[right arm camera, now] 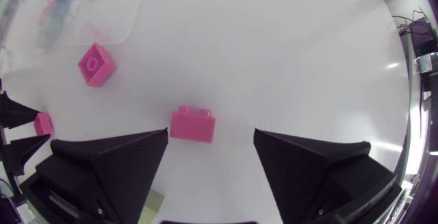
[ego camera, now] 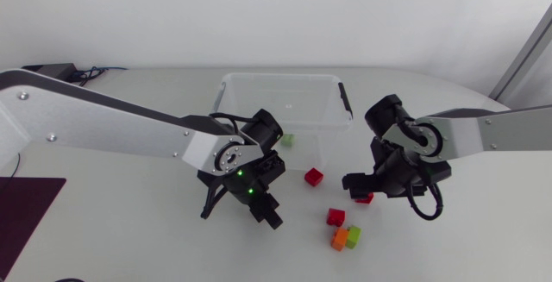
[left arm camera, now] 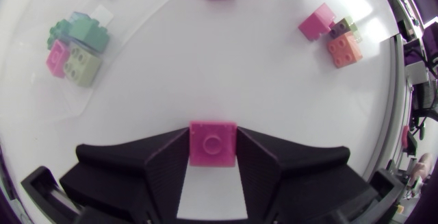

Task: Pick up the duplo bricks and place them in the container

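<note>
My left gripper [ego camera: 244, 206] stands on the table in front of the clear container [ego camera: 338, 92]. In the left wrist view its fingers [left arm camera: 171, 159] press both sides of a red brick [left arm camera: 213, 143]; the head view hides that brick. My right gripper [ego camera: 362, 191] hangs open over another red brick [ego camera: 365, 198], which lies between its wide-apart fingers [right arm camera: 109, 162], nearer one of them and touching neither. That brick [right arm camera: 192, 125] rests on the table. Two more red bricks [ego camera: 314, 176] [ego camera: 335, 217], an orange one [ego camera: 340, 239] and a green one [ego camera: 354, 235] lie loose.
Inside the container a green brick [ego camera: 287, 140] shows, and the left wrist view finds a few pale bricks [left arm camera: 75, 46] there. A dark mat [ego camera: 26, 209] lies at the table's left edge. Bare table surrounds the loose bricks.
</note>
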Controlling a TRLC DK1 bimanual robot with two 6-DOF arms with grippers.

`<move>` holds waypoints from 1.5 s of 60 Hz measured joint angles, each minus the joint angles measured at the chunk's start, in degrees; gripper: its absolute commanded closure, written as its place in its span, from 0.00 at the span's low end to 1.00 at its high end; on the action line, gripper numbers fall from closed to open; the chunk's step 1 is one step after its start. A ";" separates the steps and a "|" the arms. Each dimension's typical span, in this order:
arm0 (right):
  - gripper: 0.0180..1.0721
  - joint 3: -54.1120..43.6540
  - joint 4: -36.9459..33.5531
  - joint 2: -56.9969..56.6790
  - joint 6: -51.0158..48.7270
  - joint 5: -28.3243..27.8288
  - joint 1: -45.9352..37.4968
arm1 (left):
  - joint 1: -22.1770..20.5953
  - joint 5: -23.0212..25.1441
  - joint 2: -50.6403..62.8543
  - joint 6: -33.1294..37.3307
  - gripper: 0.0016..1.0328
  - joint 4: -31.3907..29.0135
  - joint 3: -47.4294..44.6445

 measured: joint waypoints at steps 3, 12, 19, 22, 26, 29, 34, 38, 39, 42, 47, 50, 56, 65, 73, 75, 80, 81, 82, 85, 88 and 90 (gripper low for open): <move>0.36 0.02 0.42 0.63 0.11 0.42 0.46 | -0.13 0.00 -0.52 0.33 0.68 0.11 -0.57; 0.41 0.02 1.84 1.03 0.11 1.29 1.42 | -0.22 0.04 -3.91 1.01 0.68 0.04 -2.99; 0.47 0.07 1.95 2.93 0.11 1.31 1.42 | -0.22 0.48 -9.79 1.20 0.68 -0.02 -4.28; 0.54 0.07 2.25 3.41 0.11 1.31 1.46 | -0.22 0.66 -12.70 1.20 0.68 0.00 -4.48; 0.55 0.07 3.23 3.56 0.11 1.31 1.53 | 0.00 0.66 -17.18 1.20 0.68 0.00 -4.55; 0.55 0.07 3.45 3.56 0.11 1.73 1.81 | 0.46 0.90 -20.90 1.20 0.68 0.02 -4.55; 0.56 0.07 4.17 3.58 0.09 1.77 2.23 | 1.73 1.09 -26.10 1.20 0.68 0.55 -4.55; 0.60 0.07 4.92 3.58 0.07 1.79 2.21 | 2.99 1.79 -29.14 1.20 0.68 1.66 -4.52; 0.60 0.07 4.92 3.58 0.04 1.79 2.21 | 3.28 1.99 -29.64 1.20 0.68 1.90 -4.48; 0.64 0.07 4.96 3.58 0.02 1.95 2.21 | 4.74 2.47 -31.17 1.18 0.68 3.17 -4.44; 0.65 -0.04 5.77 3.50 -0.39 2.64 2.47 | 7.93 4.07 -31.54 0.70 0.68 7.72 -3.93; 0.66 -0.48 5.81 2.93 -0.57 2.99 2.80 | 9.22 4.33 -31.54 -0.02 0.68 9.55 -3.69; 0.66 -1.86 3.72 -1.55 -0.83 4.35 4.24 | 10.69 4.35 -30.99 -1.79 0.67 14.78 -3.28; 0.66 -1.51 -1.95 -10.38 -1.46 5.22 5.55 | 12.20 4.42 -27.43 -3.63 0.62 24.22 -3.15; 0.66 1.42 -6.23 -16.79 -1.66 5.95 7.30 | 14.80 2.95 -21.59 -5.33 0.34 30.77 -2.14; 0.66 2.10 -6.40 -17.70 -1.66 6.05 7.76 | 15.26 1.99 -20.26 -5.38 0.22 32.63 -2.14; 0.66 4.61 -7.17 -19.98 -1.66 6.27 8.96 | 16.87 0.81 -17.88 -5.99 0.10 35.39 -2.14; 0.66 5.18 -7.32 -20.41 -1.68 6.32 9.20 | 17.38 0.79 -17.57 -6.14 0.07 35.52 -2.14; 0.66 5.55 -7.39 -20.68 -1.68 6.45 9.40 | 17.62 0.79 -17.55 -6.19 0.06 35.56 -2.14; 0.66 6.95 -7.41 -21.51 -1.88 7.13 9.97 | 18.40 0.76 -17.55 -6.27 0.06 35.56 -2.14; 0.66 8.57 -7.45 -21.97 -2.47 7.34 10.49 | 18.82 0.63 -18.40 -6.36 0.06 34.16 -2.14; 0.66 9.73 -7.32 -22.14 -3.04 7.37 10.84 | 18.91 1.07 -19.54 -6.36 0.06 31.71 -2.16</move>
